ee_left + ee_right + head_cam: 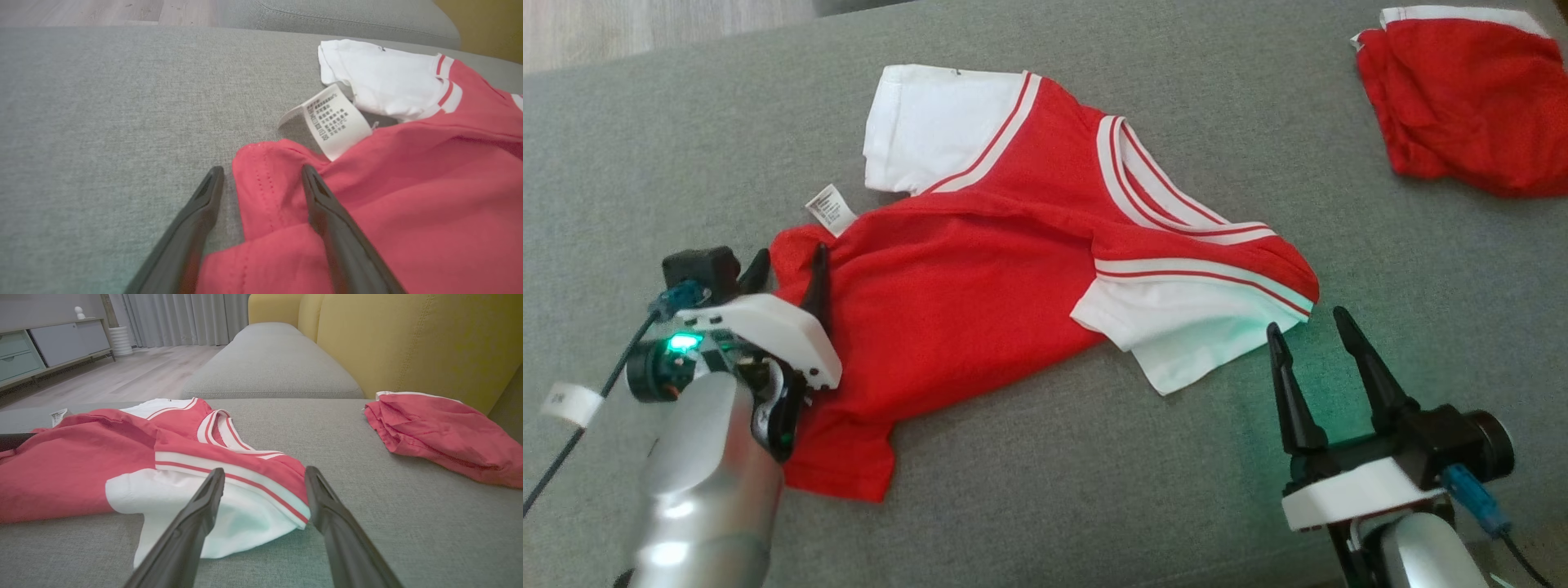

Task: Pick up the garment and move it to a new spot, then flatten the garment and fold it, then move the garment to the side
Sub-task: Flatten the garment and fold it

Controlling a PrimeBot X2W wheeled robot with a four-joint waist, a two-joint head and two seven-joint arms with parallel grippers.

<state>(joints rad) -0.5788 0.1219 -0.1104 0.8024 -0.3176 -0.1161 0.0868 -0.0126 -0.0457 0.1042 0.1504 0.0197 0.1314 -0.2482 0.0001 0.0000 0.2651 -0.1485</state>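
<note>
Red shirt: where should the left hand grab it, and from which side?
Probably the raised hem corner beside the care label, coming from the bare cushion side: it bunches up off the surface, and the open left hand straddles it.

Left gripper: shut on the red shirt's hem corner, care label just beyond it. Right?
Not shut. The left gripper is open, with the red shirt's hem corner lying between its spread fingers, as the left wrist view shows. The care label does lie just beyond it.
</note>
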